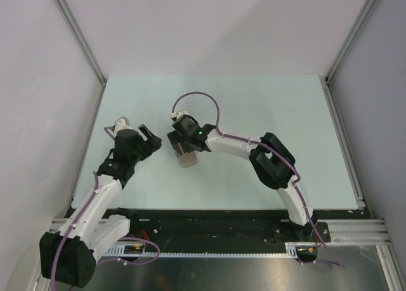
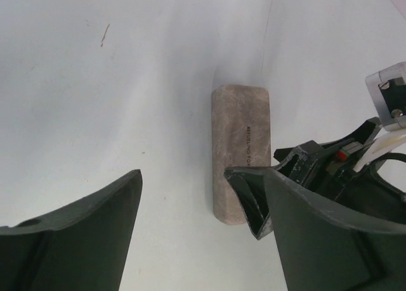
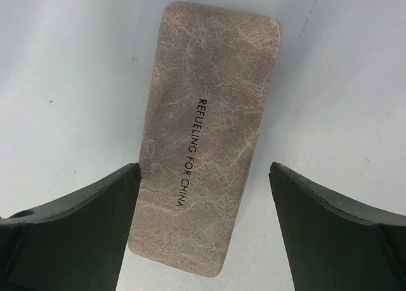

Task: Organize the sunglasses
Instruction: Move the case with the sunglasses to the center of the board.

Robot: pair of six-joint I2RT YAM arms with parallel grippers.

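Right gripper fingers stand spread, straddling the grey-beige case flat on the table; left gripper spread beside it, apart.

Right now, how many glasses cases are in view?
1. The grey-beige case lies flat on the table near its centre, directly below the open right gripper. No other case shows, though the arms hide some of the table.
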